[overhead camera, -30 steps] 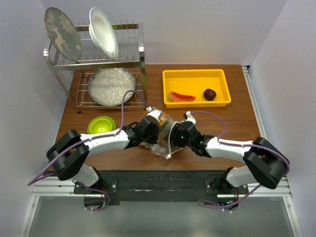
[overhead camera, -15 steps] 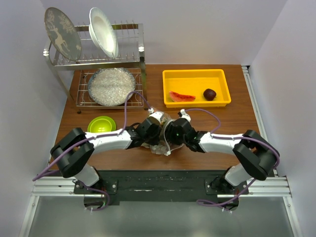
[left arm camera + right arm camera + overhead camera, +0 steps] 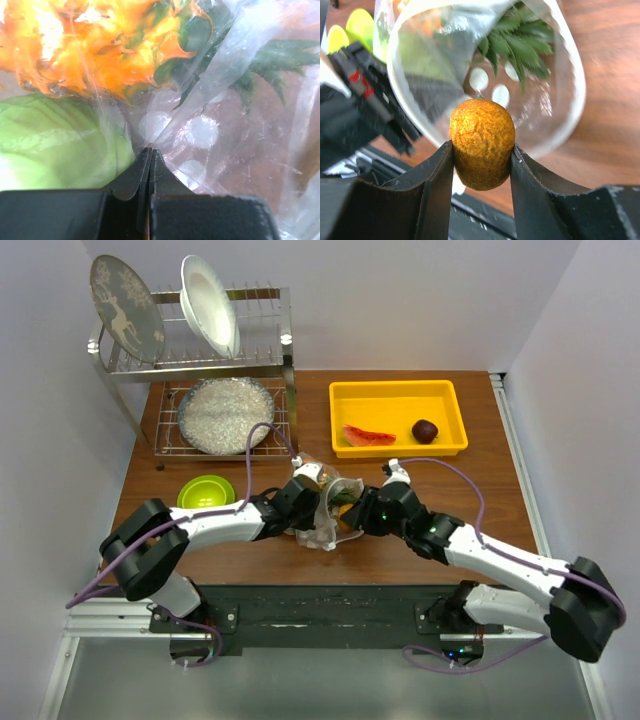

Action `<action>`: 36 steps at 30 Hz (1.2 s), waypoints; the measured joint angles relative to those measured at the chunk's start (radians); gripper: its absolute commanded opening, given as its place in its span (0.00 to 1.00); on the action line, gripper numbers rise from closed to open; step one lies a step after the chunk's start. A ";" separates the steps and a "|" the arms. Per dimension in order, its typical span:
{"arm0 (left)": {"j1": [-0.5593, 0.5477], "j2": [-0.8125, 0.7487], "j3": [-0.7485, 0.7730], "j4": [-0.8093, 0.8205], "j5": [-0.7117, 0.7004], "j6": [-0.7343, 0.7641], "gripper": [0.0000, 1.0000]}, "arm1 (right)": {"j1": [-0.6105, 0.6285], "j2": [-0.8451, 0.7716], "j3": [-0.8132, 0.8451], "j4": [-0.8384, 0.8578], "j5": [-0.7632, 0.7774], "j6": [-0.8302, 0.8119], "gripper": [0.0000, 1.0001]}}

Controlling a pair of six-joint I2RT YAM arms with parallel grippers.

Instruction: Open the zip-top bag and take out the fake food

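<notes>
The zip-top bag (image 3: 326, 523) lies at the table's front middle, its mouth held open toward the right. My left gripper (image 3: 306, 502) is shut on a fold of the dotted plastic (image 3: 202, 133); its tips (image 3: 150, 151) pinch the film. Inside the bag lie an orange pineapple (image 3: 100, 45) with green leaves (image 3: 515, 35) and a green round fruit (image 3: 55, 145). My right gripper (image 3: 481, 148) is shut on an orange fruit (image 3: 482, 142), held just outside the bag's mouth (image 3: 570, 100). In the top view the right gripper (image 3: 354, 511) sits at the bag's right edge.
A yellow tray (image 3: 340, 400) at the back right holds a red watermelon slice (image 3: 368, 436) and a dark purple-red ball (image 3: 425, 430). A lime-green bowl (image 3: 205, 492) sits behind the left arm. A dish rack (image 3: 200, 365) with plates stands back left.
My right gripper reached into the bag's mouth, then drew back to the right holding the orange fruit. The left gripper kept its hold on the bag.
</notes>
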 measured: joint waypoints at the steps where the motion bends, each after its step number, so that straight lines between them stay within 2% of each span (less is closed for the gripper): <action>1: 0.000 0.000 0.000 0.000 0.000 0.000 0.00 | 0.000 -0.026 -0.001 -0.029 0.000 -0.005 0.25; 7: 0.000 -0.003 0.000 -0.004 0.001 0.000 0.00 | 0.000 -0.222 0.025 -0.260 0.053 -0.055 0.31; 11: 0.000 -0.016 0.000 -0.017 0.006 0.002 0.00 | -0.072 -0.187 0.166 -0.354 0.061 -0.135 0.30; 15: 0.000 -0.035 0.009 -0.038 0.009 0.010 0.00 | -0.335 -0.015 0.322 -0.298 -0.021 -0.222 0.30; 19: 0.000 -0.060 0.021 -0.056 0.018 0.019 0.00 | -0.500 0.248 0.499 -0.254 -0.059 -0.276 0.31; 22: 0.000 -0.087 0.036 -0.074 0.032 0.035 0.00 | -0.566 0.431 0.639 -0.232 -0.064 -0.295 0.34; 25: 0.000 -0.116 0.057 -0.098 0.032 0.045 0.01 | -0.607 0.591 0.777 -0.217 -0.064 -0.307 0.41; 29: 0.000 -0.164 0.080 -0.122 0.031 0.063 0.09 | -0.638 0.784 0.956 -0.214 -0.061 -0.323 0.60; 34: 0.000 -0.181 0.115 -0.148 0.019 0.084 0.20 | -0.642 0.899 1.017 -0.222 -0.061 -0.339 0.76; 36: 0.000 -0.181 0.130 -0.164 0.007 0.091 0.24 | -0.642 0.913 1.017 -0.231 -0.062 -0.344 0.77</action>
